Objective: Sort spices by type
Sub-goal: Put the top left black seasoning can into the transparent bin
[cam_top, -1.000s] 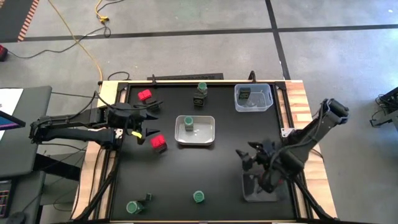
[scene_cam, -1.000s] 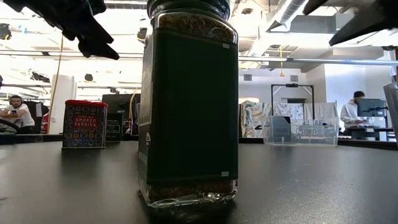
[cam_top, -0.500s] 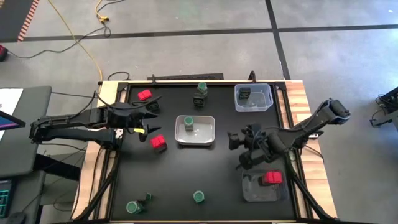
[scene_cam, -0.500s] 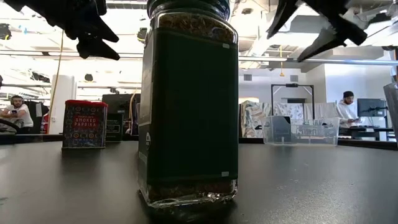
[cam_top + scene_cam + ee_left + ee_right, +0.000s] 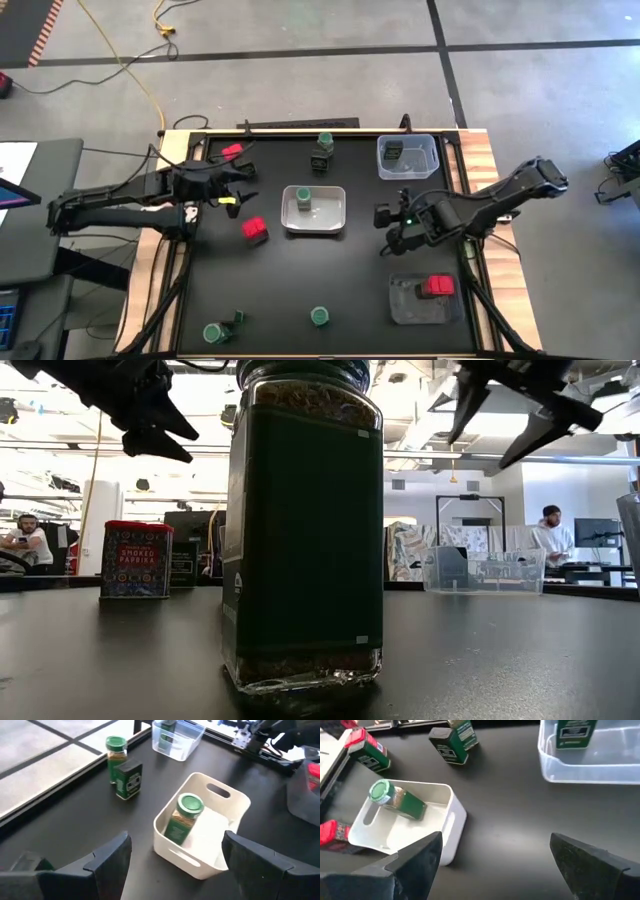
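Note:
My left gripper (image 5: 232,190) is open above the table's left side, between two red boxes: one (image 5: 254,229) nearer, one (image 5: 232,152) toward the far edge. My right gripper (image 5: 392,227) is open above the table right of centre, touching nothing. A white tray (image 5: 313,222) holds one green-lidded jar (image 5: 303,198), which leans in the tray in the right wrist view. The clear tray (image 5: 428,160) holds a dark tin (image 5: 396,152). The grey tray (image 5: 412,305) holds a red box (image 5: 436,286). A jar and a dark tin (image 5: 322,150) stand near the far edge.
Two more green-lidded jars stand near the near edge, one (image 5: 213,332) at the left and one (image 5: 319,316) in the middle, which fills the low view (image 5: 305,530). A small dark tin (image 5: 238,318) sits by the left one. People sit and stand in the room behind.
My right gripper has moved from over the grey tray toward the far edge and the table's middle; a red box now shows lying in that tray. My left gripper has shifted a little toward the far edge.

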Available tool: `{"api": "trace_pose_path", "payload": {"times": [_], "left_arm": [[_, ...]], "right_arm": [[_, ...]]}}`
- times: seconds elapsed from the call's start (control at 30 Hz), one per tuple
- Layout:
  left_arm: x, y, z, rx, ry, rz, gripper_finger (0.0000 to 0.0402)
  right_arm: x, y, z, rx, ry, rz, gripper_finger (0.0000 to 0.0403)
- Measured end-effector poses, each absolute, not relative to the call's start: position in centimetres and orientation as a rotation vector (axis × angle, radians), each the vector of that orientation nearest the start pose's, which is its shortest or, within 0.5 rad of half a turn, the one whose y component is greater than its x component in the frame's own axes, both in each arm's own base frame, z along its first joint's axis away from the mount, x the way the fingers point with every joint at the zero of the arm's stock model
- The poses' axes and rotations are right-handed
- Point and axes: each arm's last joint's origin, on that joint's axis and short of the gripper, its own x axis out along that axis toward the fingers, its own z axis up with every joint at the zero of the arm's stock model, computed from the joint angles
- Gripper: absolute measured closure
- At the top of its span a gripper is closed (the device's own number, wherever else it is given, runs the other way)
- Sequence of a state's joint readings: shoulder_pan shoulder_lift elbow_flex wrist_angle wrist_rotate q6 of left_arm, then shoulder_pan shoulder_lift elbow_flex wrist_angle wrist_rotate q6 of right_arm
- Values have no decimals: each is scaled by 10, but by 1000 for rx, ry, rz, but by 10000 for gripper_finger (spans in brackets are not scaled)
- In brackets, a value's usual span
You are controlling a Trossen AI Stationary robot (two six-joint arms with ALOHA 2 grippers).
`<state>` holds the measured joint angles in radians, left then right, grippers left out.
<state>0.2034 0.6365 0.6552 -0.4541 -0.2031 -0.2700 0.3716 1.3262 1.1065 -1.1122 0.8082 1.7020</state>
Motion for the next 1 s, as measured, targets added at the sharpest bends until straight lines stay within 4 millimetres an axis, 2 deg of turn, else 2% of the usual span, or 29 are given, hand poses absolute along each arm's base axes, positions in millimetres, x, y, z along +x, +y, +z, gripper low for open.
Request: {"api": "trace_pose_path", "payload": {"times": [0.13, 0.4, 0.6, 0.77, 1.0], "left_arm": [[135, 33, 284, -158, 406, 430, 107], [144, 33, 285, -147, 448, 442, 107], [171, 34, 296, -79, 503, 474, 107], [200, 38, 305, -46, 549, 485, 107], [238, 46, 318, -70, 551, 594, 107]], "right_arm": [[205, 64, 285, 697, 507, -1086, 6], [184, 64, 288, 668, 594, -1092, 6], [162, 55, 267, 701, 575, -1064, 6], [152, 54, 253, 736, 540, -942, 6], [140, 52, 251, 649, 592, -778, 6]]}}
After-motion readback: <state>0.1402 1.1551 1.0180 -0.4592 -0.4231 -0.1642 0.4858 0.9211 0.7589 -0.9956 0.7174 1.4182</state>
